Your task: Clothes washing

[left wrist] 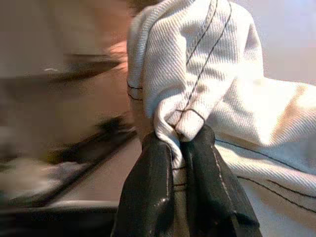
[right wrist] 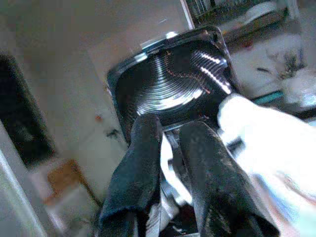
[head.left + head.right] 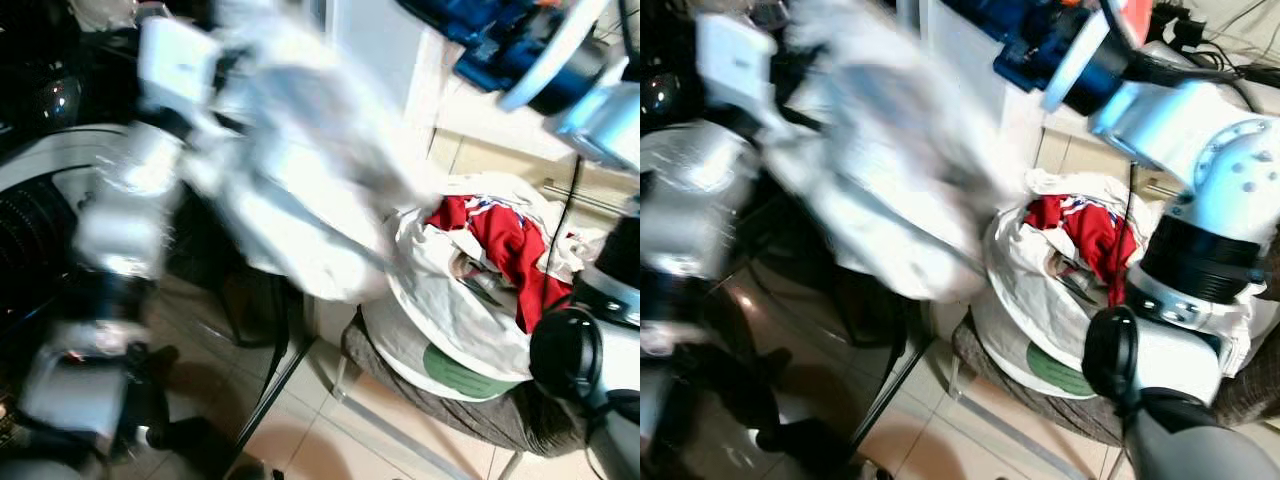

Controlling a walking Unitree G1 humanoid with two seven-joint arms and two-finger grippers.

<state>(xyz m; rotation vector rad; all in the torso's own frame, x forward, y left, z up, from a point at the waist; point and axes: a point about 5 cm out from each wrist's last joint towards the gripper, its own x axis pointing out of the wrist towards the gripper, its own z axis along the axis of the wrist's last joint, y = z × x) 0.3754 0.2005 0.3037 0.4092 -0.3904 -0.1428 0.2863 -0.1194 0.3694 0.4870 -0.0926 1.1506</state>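
Observation:
A white garment with dark stitching (image 3: 300,190) hangs blurred in mid-air, left of centre. My left gripper (image 1: 180,136) is shut on a bunched fold of it (image 1: 197,74). To its right, a pile of laundry (image 3: 460,300) lies in a white basket on a seat, with a red garment (image 3: 510,240) on top of white cloth. The washing machine's dark round opening (image 3: 30,210) is at the far left. My right arm (image 3: 1200,150) is raised at the right. In the right wrist view, my right gripper (image 2: 170,128) has a narrow gap between its fingers and faces a dark ribbed round panel (image 2: 173,84).
The basket rests on a grey padded seat (image 3: 450,400) with thin metal legs (image 3: 340,380). A blue part of my right arm sits high at the back right. A white cabinet side (image 3: 380,50) stands behind the garment. Pale tiled floor (image 3: 320,440) lies below.

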